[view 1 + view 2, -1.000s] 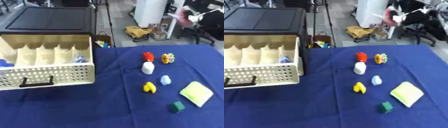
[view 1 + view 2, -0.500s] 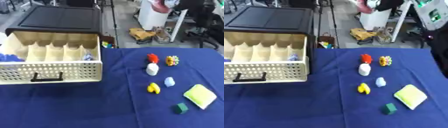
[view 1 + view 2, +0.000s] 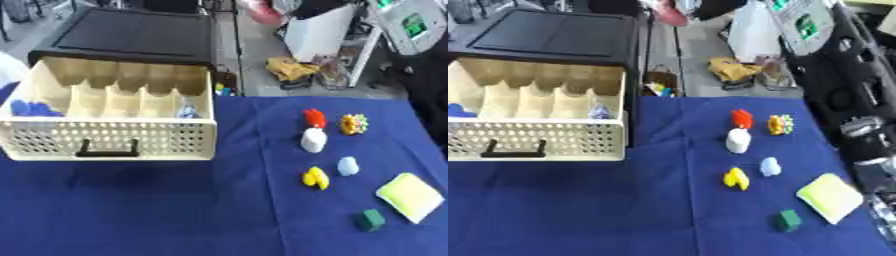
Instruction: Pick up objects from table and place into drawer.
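Drawer (image 3: 114, 140) open at left, small objects (image 3: 315, 140) at right, right arm (image 3: 868, 145) beside them, fingers' state untellable.

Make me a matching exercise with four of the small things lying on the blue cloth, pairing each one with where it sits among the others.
Things:
1. red piece
2. white piece
3. yellow sponge
4. green block

Places:
A. nearest the camera, just left of the sponge
B. farthest back, left of the orange-yellow piece
C. far right of the group
D. directly in front of the red piece

Pairs: 1-B, 2-D, 3-C, 4-A
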`<action>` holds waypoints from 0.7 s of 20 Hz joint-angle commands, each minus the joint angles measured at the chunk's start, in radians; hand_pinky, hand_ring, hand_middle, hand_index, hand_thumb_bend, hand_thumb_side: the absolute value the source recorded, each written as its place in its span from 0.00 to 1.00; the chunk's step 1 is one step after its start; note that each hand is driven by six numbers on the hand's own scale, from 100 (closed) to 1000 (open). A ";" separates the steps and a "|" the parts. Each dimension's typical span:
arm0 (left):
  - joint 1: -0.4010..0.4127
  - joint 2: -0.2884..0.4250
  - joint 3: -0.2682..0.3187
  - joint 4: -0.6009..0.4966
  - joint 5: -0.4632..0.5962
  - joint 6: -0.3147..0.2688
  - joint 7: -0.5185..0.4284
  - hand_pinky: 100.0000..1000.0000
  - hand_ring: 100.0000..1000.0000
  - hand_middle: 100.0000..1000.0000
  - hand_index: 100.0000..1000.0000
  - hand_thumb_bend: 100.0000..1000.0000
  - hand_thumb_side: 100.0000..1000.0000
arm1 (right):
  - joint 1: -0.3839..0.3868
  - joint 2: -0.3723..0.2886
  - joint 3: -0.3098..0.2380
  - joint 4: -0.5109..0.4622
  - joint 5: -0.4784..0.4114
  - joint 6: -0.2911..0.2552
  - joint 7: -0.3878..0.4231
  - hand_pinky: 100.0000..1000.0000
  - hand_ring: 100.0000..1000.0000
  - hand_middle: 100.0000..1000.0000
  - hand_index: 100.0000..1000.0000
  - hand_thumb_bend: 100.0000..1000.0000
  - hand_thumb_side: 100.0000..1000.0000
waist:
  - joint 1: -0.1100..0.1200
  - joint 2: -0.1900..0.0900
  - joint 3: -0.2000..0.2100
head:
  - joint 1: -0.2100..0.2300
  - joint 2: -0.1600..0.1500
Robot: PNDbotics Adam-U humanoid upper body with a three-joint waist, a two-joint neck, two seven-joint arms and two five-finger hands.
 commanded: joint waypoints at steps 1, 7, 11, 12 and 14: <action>-0.021 0.023 -0.003 -0.013 0.009 0.000 -0.008 0.59 0.76 0.68 0.87 0.36 1.00 | -0.035 0.025 0.000 0.002 0.009 0.000 0.001 0.69 0.72 0.20 0.25 0.00 0.23 | 0.002 -0.009 0.009 | -0.014 0.001; -0.043 0.018 -0.010 -0.013 0.022 0.002 -0.019 0.59 0.76 0.68 0.87 0.36 1.00 | -0.051 0.078 -0.010 0.027 0.022 0.012 -0.016 0.68 0.72 0.20 0.24 0.00 0.22 | -0.006 0.006 0.045 | -0.040 -0.013; -0.045 0.018 -0.009 -0.013 0.025 0.002 -0.022 0.58 0.76 0.67 0.87 0.36 1.00 | -0.053 0.083 -0.011 0.034 0.026 0.010 -0.023 0.68 0.72 0.20 0.24 0.00 0.17 | -0.007 0.008 0.049 | -0.042 -0.016; -0.053 0.016 -0.010 -0.013 0.025 0.003 -0.023 0.58 0.76 0.67 0.87 0.36 1.00 | -0.053 0.093 -0.018 0.041 0.024 0.016 -0.029 0.68 0.72 0.19 0.24 0.00 0.21 | -0.012 0.019 0.060 | -0.049 -0.025; -0.071 0.010 -0.015 -0.013 0.028 0.003 -0.028 0.58 0.76 0.67 0.87 0.36 1.00 | -0.058 0.110 -0.028 0.057 0.027 0.026 -0.048 0.69 0.72 0.19 0.24 0.00 0.21 | -0.020 0.036 0.080 | -0.063 -0.043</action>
